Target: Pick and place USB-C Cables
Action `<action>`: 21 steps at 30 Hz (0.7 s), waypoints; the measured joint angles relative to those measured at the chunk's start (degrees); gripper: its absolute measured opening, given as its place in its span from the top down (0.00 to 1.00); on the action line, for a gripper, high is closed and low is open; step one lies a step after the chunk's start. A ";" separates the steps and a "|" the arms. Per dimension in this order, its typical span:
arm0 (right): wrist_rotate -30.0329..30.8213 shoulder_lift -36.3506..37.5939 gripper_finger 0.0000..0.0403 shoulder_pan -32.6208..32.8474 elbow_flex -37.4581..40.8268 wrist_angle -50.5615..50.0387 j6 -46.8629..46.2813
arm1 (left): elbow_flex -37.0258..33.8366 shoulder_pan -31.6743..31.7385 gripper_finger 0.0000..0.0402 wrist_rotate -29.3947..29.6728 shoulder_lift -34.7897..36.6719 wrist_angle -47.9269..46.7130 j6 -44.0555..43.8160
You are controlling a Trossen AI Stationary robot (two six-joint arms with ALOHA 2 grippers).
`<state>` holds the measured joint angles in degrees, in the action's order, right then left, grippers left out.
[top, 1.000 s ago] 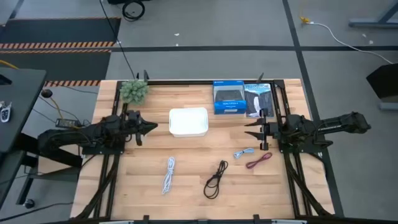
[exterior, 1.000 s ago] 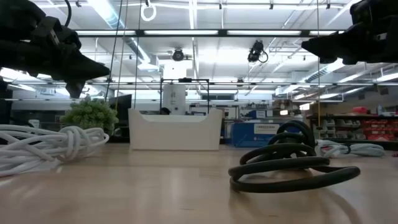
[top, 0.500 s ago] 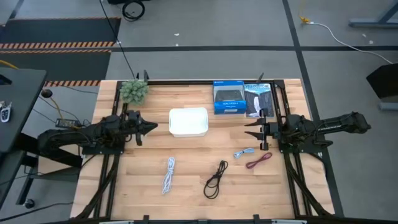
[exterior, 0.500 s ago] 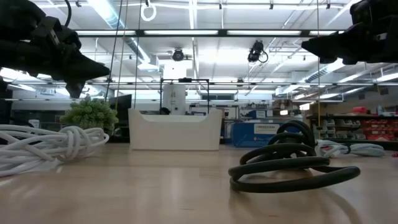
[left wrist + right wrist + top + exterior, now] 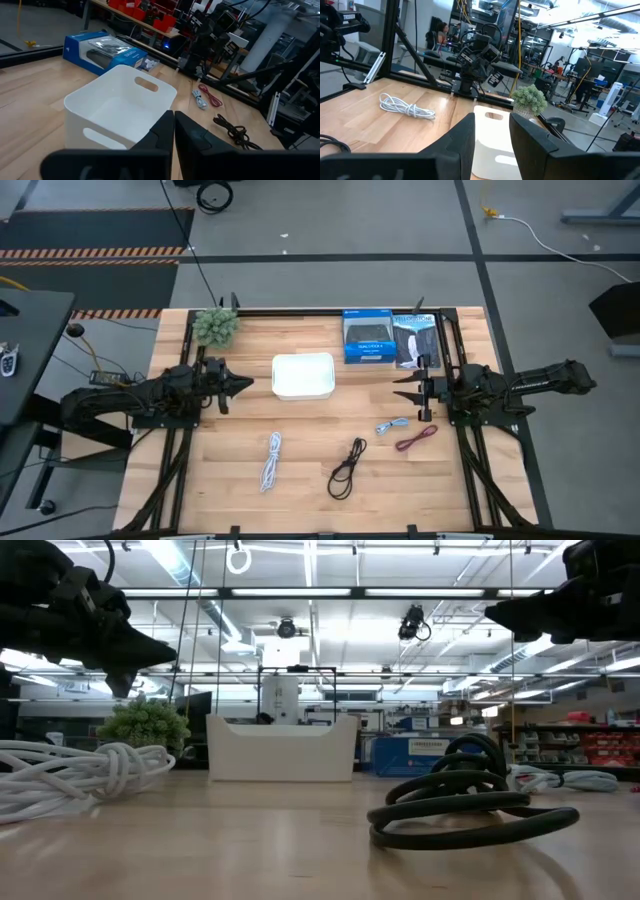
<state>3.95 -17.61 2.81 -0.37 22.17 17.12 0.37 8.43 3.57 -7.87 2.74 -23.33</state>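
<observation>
The white bin (image 5: 303, 376) is seen from straight above in the high view, level from the tabletop in the low view (image 5: 281, 748), and closely from opposite sides by both wrist views (image 5: 117, 112) (image 5: 492, 135).

Four short USB-C cables lie loose along the near half of a wooden counter (image 5: 300, 440). The white cable (image 5: 272, 459) is folded into a long narrow bundle, farthest toward the left arm's side. The black cable (image 5: 346, 468) sits beside it as a loose coil with one end trailing upward. The light blue-grey cable (image 5: 391, 426) is small and bent. The dark red cable (image 5: 417, 438) lies just beside it, nearest the right arm's side.
</observation>
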 joint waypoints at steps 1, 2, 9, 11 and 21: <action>0.01 0.01 0.68 0.00 0.01 0.00 0.00 | -0.01 0.00 0.95 0.00 0.01 0.00 0.00; -0.01 0.01 0.68 0.02 0.00 -0.01 -0.01 | 0.00 0.00 0.95 0.02 -0.01 0.02 0.00; 0.01 -0.01 0.68 0.01 0.00 -0.01 0.00 | 0.00 0.00 0.95 0.64 0.00 7.57 -19.53; -0.01 0.01 0.68 0.00 -0.01 0.00 0.00 | 0.01 0.00 0.95 0.66 -0.01 9.56 -26.49; -0.01 -0.01 0.68 0.01 0.01 0.00 -0.01 | -0.01 0.02 0.95 13.15 -0.01 14.40 -33.57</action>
<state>3.95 -17.62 2.82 -0.36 22.17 17.12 0.36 8.45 16.72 -7.88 17.14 -56.90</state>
